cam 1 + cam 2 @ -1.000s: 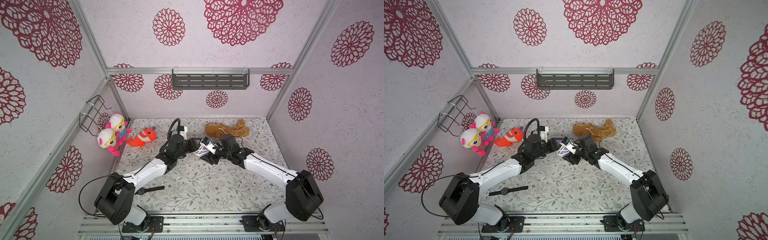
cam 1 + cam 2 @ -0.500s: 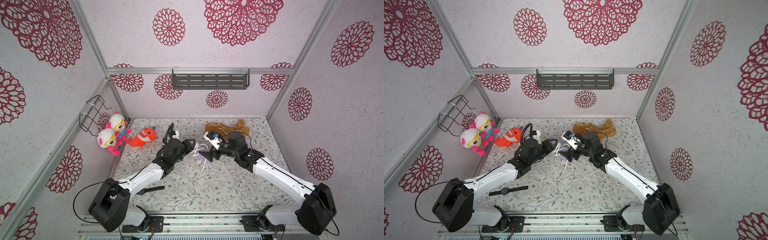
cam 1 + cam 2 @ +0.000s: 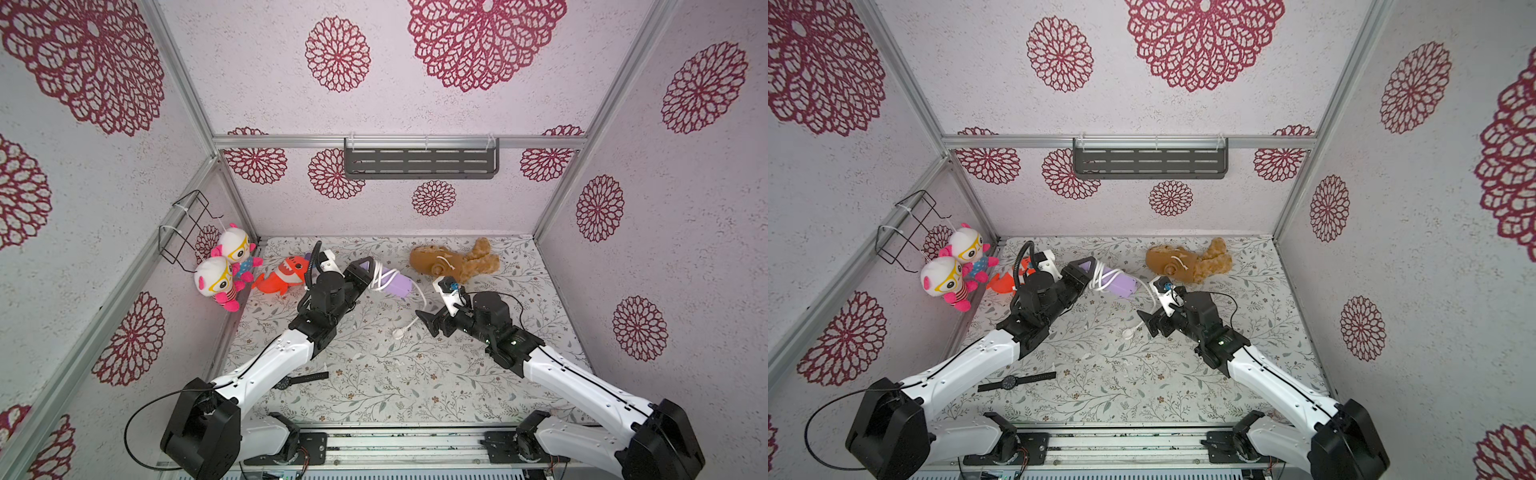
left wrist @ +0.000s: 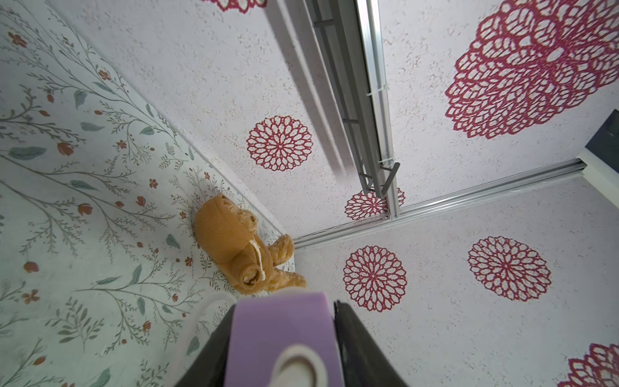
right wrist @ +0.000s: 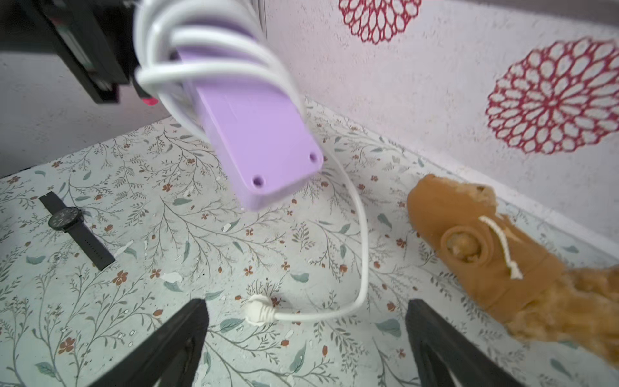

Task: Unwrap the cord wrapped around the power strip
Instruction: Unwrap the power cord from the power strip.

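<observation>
The lavender power strip (image 3: 395, 284) (image 3: 1120, 283) hangs tilted above the table, one end clamped in my left gripper (image 3: 368, 272) (image 3: 1087, 270) (image 4: 284, 306), which is shut on it. In the right wrist view the strip's plain back (image 5: 254, 134) shows. Several turns of the white cord (image 3: 377, 277) (image 5: 201, 67) still wrap it next to the left jaws. A loose length (image 5: 363, 251) curves down to the plug (image 3: 398, 333) (image 3: 1128, 332) (image 5: 258, 310), which lies on the table. My right gripper (image 3: 428, 324) (image 3: 1148, 322) (image 5: 306, 303) stands open just right of the plug, holding nothing.
A brown plush (image 3: 453, 262) lies at the back right, and an orange fish plush (image 3: 282, 274) and two dolls (image 3: 224, 266) at the back left. A black watch (image 3: 303, 378) (image 5: 73, 224) lies near the front left. A wire basket (image 3: 187, 224) hangs on the left wall.
My right gripper has opened, dropped the cord and drawn back to the right. The plug now lies on the table. The left gripper has carried the strip up and toward the back.
</observation>
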Robot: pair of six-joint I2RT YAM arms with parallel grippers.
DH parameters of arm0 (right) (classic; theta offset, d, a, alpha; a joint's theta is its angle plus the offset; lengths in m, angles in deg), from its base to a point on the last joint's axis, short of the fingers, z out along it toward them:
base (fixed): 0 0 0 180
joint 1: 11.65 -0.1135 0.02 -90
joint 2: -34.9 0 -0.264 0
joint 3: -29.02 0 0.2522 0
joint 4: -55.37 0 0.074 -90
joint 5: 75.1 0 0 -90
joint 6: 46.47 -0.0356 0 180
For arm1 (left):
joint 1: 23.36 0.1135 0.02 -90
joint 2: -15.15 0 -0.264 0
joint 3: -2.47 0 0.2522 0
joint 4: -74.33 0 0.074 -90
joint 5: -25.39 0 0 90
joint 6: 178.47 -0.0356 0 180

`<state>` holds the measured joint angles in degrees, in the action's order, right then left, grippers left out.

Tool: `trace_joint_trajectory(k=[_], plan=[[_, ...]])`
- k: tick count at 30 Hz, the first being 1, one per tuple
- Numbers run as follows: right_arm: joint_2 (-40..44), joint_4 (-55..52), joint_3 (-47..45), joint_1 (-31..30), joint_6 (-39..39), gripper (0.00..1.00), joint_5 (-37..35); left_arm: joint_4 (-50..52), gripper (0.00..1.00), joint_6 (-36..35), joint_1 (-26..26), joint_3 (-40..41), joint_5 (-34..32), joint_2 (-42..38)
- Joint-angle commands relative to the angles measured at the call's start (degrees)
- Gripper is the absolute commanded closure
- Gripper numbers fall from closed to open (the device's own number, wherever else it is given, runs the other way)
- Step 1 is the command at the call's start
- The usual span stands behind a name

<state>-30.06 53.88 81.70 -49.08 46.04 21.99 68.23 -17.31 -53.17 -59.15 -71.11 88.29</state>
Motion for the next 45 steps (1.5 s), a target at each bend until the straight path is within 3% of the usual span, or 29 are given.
trace_joint_trajectory(k=[1,3,9,13,20,26,32,36,39,44,45], plan=[[-3.01,13.51,-2.1,0.08,-4.28,0.06,-2.14,-5.08,1.0,0.15,0.43,-2.42,0.75,-3.32],[-5.75,20.0,-3.88,0.21,-3.13,0.06,-1.69,-5.06,1.0,0.12,0.4,-2.49,1.18,-4.28],[-16.32,39.76,-4.06,2.87,-6.32,0.14,10.5,-3.68,1.0,1.35,0.35,-4.31,3.66,-6.9],[-20.89,50.68,-4.8,0.43,-4.88,0.16,9.88,-3.16,1.0,4.45,-0.06,-5.82,3.59,-7.93],[-24.29,56.04,-3.89,-5.79,-3.2,0.12,9.18,-4.29,1.0,6.0,-1.1,-9.88,2.25,-6.84],[-25.12,59.46,-4.63,-8.8,-7.33,0.12,7.22,-5.15,1.0,5.95,-1.37,-10.75,0.84,-5.85],[-31.03,64.24,1.26,-12.06,-8.63,0.17,2.25,-6.39,1.0,6.36,-2.19,-10.68,-0.42,-5.63],[-34.69,65.4,6.85,-13.0,-9.58,0.23,2.92,-5.46,1.0,6.1,-2.39,-10.47,-0.96,-6.17],[-36.08,64.02,9.39,-14.02,-8.68,0.39,2.65,-5.39,1.0,6.19,-2.53,-9.74,-1.37,-6.59],[-35.07,64.32,6.73,-15.02,-9.13,0.93,0.73,-5.31,1.0,5.56,-2.49,-8.22,-3.42,-7.49],[-34.17,64.09,5.44,-15.27,-9.29,1.0,0.52,-5.15,1.0,5.13,-2.53,-7.96,-3.99,-7.48]])
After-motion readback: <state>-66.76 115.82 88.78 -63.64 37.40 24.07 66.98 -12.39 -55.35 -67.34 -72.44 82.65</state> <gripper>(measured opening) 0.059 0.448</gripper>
